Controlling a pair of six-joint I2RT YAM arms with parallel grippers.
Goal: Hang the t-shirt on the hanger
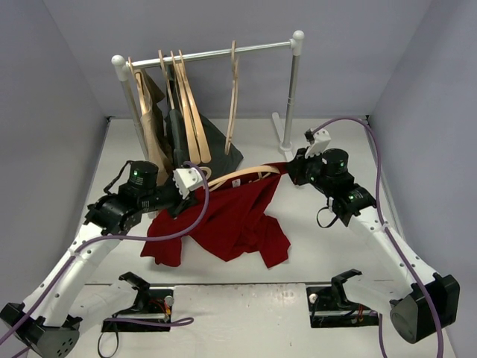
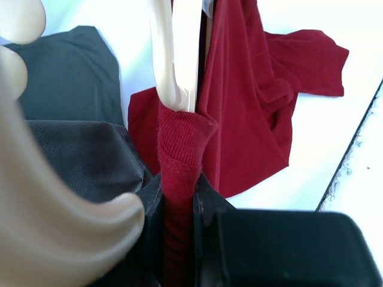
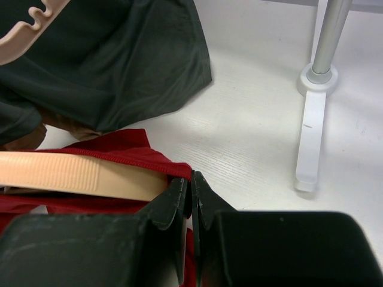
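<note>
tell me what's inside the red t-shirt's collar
A tan wooden hanger goes into the t-shirt collar. How far it reaches inside is hidden by the red cloth.

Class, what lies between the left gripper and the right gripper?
In the top view, the hanger spans that stretch, with the t-shirt bunched around and below it.

Clothes rack (image 1: 223, 54), beige garment (image 1: 156, 130), dark green garment (image 1: 223, 151)
</note>
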